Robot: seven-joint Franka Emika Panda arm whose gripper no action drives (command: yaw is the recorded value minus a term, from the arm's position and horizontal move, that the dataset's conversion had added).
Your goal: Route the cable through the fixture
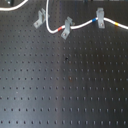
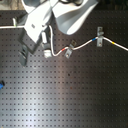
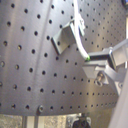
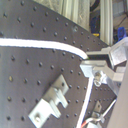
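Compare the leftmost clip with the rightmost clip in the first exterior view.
In the first exterior view, the leftmost clip sits beside the cable, whose loop runs down its right side; whether they touch is unclear. The rightmost clip has the cable passing through it. The leftmost clip sits tilted, the rightmost one nearer upright. A blue band lies just left of the rightmost clip; none shows by the leftmost. Both are small grey metal pieces on the black perforated board.

My cable (image 1: pixel 80 25) is white with red, blue and yellow bands. It crosses a black board (image 1: pixel 64 85) dotted with holes, past grey metal clips (image 1: pixel 100 19). My arm (image 2: pixel 70 15) is white.
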